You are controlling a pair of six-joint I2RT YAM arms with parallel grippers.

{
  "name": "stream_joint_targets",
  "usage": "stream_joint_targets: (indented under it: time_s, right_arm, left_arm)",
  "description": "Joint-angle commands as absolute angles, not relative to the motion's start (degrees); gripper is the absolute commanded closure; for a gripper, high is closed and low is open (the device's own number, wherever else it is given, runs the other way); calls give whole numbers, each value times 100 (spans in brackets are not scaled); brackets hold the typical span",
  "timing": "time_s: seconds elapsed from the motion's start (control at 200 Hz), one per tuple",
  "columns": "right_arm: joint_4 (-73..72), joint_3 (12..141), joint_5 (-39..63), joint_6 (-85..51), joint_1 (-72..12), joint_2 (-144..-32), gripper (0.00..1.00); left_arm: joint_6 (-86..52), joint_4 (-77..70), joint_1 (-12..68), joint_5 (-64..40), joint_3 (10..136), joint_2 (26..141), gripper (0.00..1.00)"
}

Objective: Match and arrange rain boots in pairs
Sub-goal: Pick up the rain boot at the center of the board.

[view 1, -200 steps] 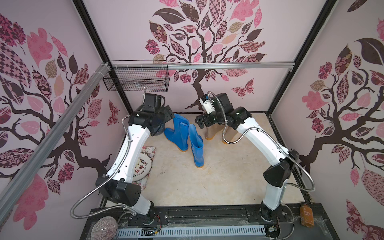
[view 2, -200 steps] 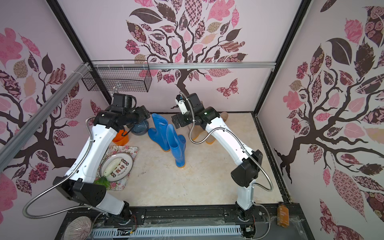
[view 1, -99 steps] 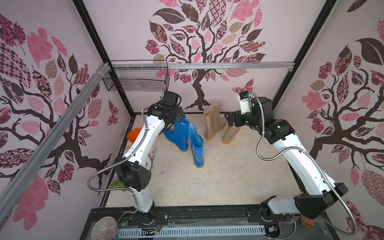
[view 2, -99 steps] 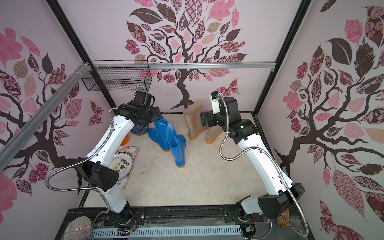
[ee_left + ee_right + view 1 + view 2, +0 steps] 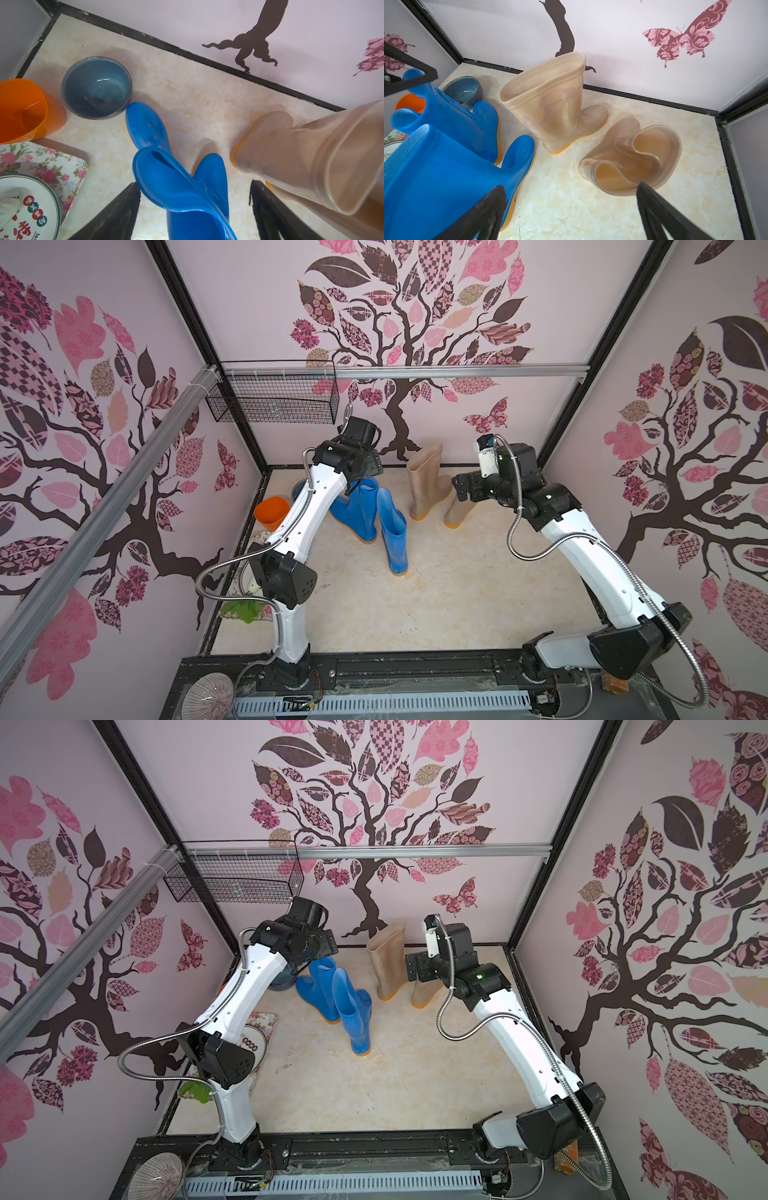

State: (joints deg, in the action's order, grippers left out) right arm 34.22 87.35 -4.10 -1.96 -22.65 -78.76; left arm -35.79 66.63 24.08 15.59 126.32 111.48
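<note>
The right arm (image 5: 582,539) now stands swung out to the right with its elbow low near the front. Its wrist has shifted off the beige boots (image 5: 426,481), which it almost hid a second ago. The left arm (image 5: 307,510) reaches farther in, its wrist now above the blue boots (image 5: 365,506) instead of the back-left corner.

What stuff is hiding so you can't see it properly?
Grey-blue bowl: in a top view, mostly behind the left arm.
Second tan boot: in both top views, its top hides under the right arm.
Plate: in the left wrist view, cut off by the picture's edge, so its writing is incomplete.
</note>
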Motion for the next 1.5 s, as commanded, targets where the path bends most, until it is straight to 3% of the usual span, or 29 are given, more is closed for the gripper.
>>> stream_joint_targets:
  time_s: [0.0,0.555,0.885,1.286,1.496]
  right_arm:
    - [3350,8736,-580,-268,-2206,-7554,0]
    - [3370,8735,-500,-358,-2162,-7677,0]
    - [3375,8657,-475,-405,-2162,-7638,0]
    - [3333,8644,-391,-453,-2159,-7646,0]
    - [3329,8665,-387,-444,-2162,-7655,0]
  left_arm:
    - [-3497,6842,2441,1751,12849,11148,14]
    - [-3459,6498,2440,1863,12067,10799,24]
    - [-3492,6536,2442,1906,11880,10673,19]
    - [-3566,6405,2443,1583,11818,10755,31]
    - [-3551,6349,2438,1563,11708,10749,48]
